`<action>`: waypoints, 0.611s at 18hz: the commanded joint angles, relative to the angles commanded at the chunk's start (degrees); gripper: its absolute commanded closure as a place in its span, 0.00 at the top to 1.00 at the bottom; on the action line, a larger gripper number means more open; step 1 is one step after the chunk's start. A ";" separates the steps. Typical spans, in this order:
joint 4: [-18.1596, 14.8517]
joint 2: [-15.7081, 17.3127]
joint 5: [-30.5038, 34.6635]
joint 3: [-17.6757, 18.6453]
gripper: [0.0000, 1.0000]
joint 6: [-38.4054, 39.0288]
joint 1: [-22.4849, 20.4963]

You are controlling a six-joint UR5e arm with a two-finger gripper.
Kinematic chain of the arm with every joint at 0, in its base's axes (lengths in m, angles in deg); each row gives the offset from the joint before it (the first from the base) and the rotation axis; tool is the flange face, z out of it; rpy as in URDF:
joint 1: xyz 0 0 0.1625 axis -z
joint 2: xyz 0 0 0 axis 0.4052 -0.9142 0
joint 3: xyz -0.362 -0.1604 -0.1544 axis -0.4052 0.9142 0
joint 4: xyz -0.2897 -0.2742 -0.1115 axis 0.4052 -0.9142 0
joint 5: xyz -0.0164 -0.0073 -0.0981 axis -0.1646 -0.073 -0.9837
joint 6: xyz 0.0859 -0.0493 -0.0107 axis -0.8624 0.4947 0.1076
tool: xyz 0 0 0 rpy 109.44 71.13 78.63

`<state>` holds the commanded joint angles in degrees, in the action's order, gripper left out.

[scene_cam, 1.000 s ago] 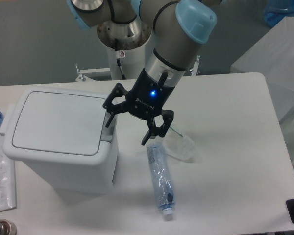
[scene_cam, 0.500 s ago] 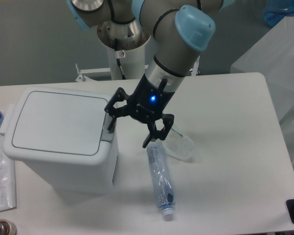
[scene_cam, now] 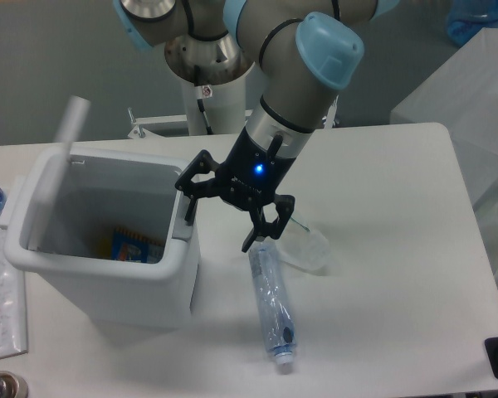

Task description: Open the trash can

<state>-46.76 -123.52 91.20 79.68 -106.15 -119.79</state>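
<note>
The white boxy trash can (scene_cam: 108,286) stands at the left of the table. Its lid (scene_cam: 69,120) stands swung up at the far left edge, seen almost edge-on. Inside the bin lies a blue and orange packet (scene_cam: 133,247). My gripper (scene_cam: 222,222) is open and empty, at the bin's right rim. Its left fingertip (scene_cam: 188,212) rests on the grey latch at the rim, and its right fingertip (scene_cam: 251,240) hangs over the table beside the bin.
A crushed clear plastic bottle (scene_cam: 271,304) lies on the table just right of the bin. A clear plastic cup (scene_cam: 305,247) lies beyond it. Plastic bags lie at the left edge (scene_cam: 0,298). The arm's white base (scene_cam: 209,70) stands behind.
The lid was shut flat on the bin and has sprung up to the left, so the bin is open. My gripper dropped slightly onto the latch at the right rim.
</note>
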 joint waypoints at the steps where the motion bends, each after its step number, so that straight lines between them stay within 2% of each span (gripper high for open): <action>1: 0.09 0.00 0.00 -0.44 1.00 0.00 -0.26; 6: 1.76 -0.26 0.00 -0.97 1.00 -1.13 -3.77; 11: 1.67 -0.35 0.18 1.04 1.00 -10.00 -9.22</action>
<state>-45.09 -123.87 91.38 80.73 -116.15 -129.01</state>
